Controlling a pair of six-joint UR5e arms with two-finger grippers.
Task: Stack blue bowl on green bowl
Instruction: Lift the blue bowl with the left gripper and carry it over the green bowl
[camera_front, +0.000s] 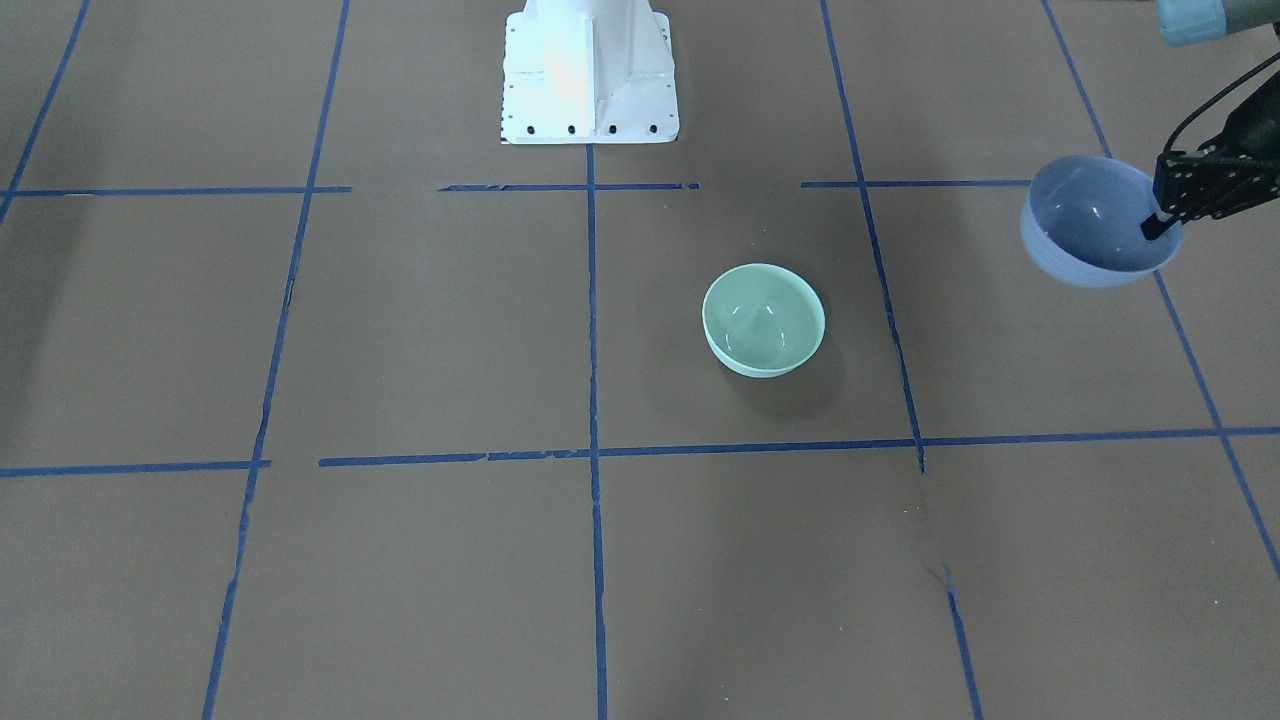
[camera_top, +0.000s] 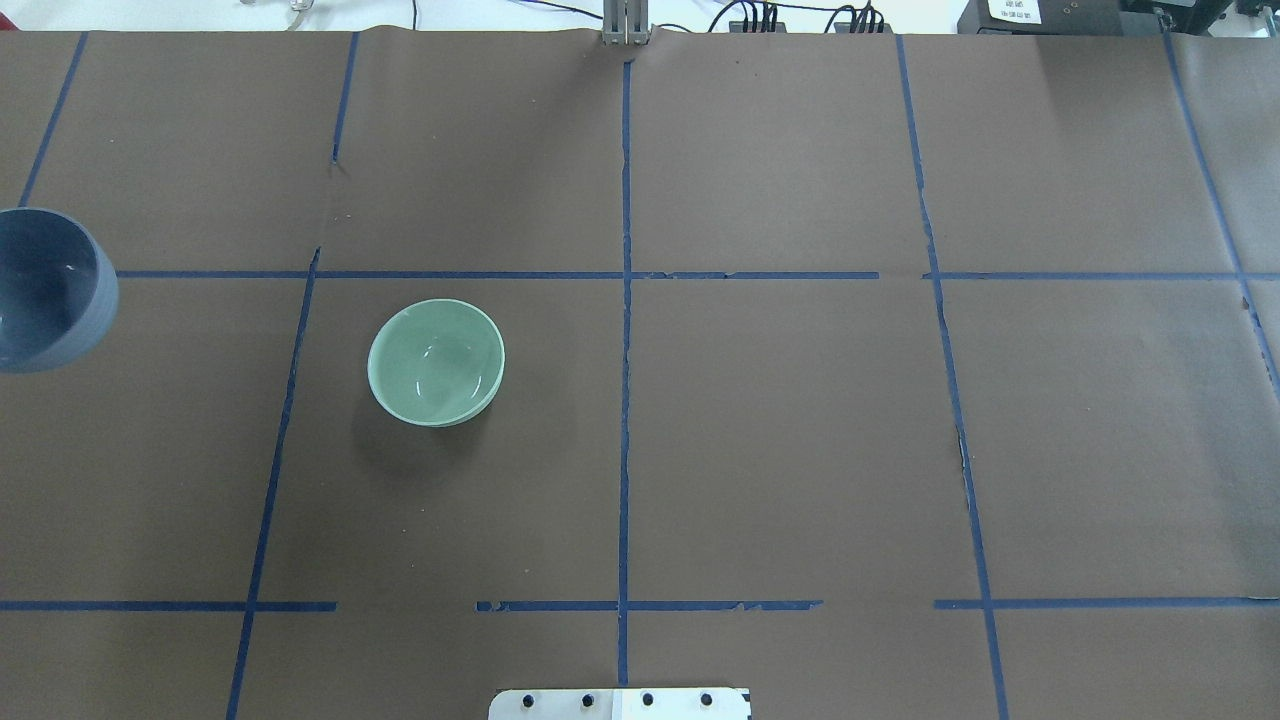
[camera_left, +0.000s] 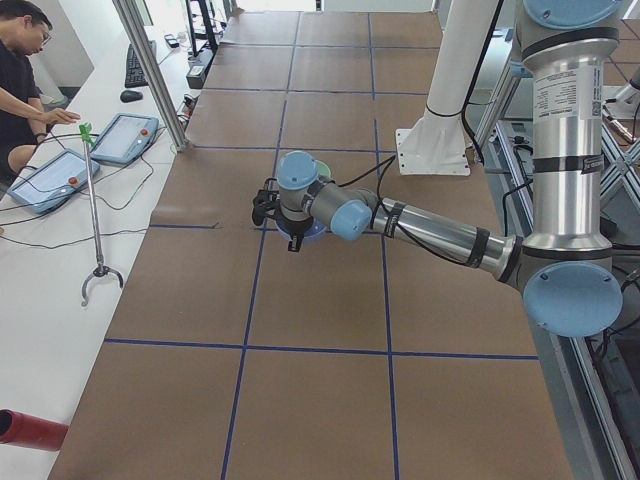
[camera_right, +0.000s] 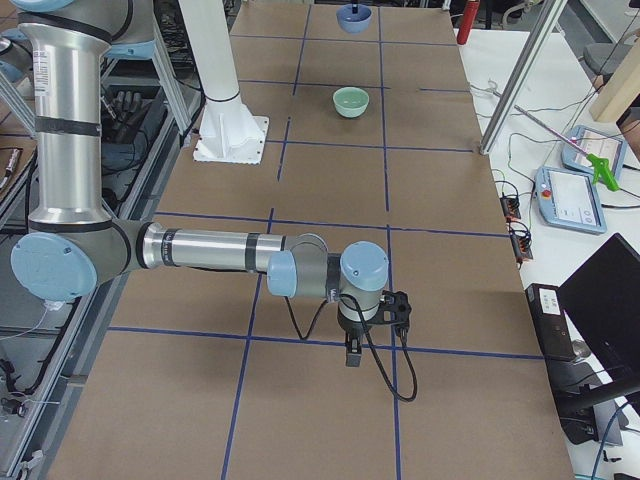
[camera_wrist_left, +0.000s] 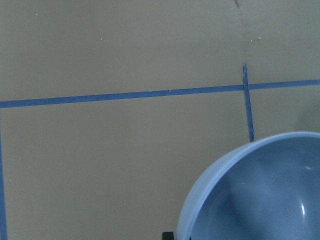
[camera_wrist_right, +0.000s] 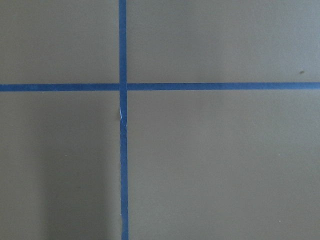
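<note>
Well apart from the green bowl (camera_front: 763, 320), glossy periwinkle blue bowl (camera_front: 1090, 225); rim in grip of left claw (camera_front: 1160, 228)

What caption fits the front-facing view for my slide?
Left gripper holds the blue bowl by its rim; green bowl sits apart.

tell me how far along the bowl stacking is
Done: the left pincer grips the blue bowl by its rim, and the bowl looks lifted off the table. In hand: the carry, with the bowl hanging well to the side of the green bowl. Left: bring it over the green bowl, which sits empty, lower it in and release.
</note>
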